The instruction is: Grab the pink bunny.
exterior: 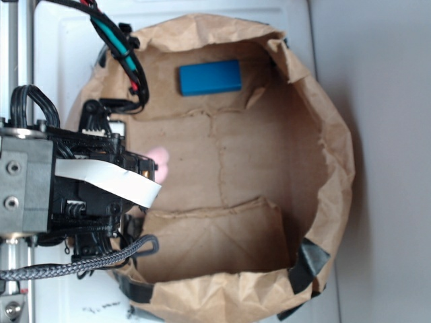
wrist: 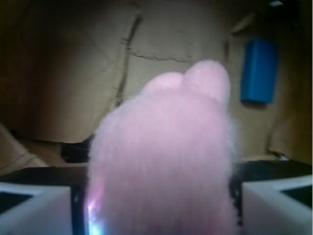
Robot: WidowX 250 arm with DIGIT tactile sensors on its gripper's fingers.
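Note:
The pink bunny [wrist: 161, 152] is a fuzzy pale-pink plush that fills the middle of the wrist view, its two ears pointing away from the camera. Both sides of it press against the dark inner pads of my gripper [wrist: 159, 200], which is shut on it. In the exterior view only a small pink patch of the bunny [exterior: 160, 159] shows past the black gripper [exterior: 143, 165], at the left side of the brown paper bag [exterior: 323, 155]. The rest of the plush is hidden by the arm.
A blue rectangular block [exterior: 209, 77] lies at the far side of the bag's floor, also seen as the blue block [wrist: 259, 71] in the wrist view. Crumpled paper walls ring the floor, held with black tape [exterior: 311, 264]. Cables [exterior: 121, 50] hang over the left rim.

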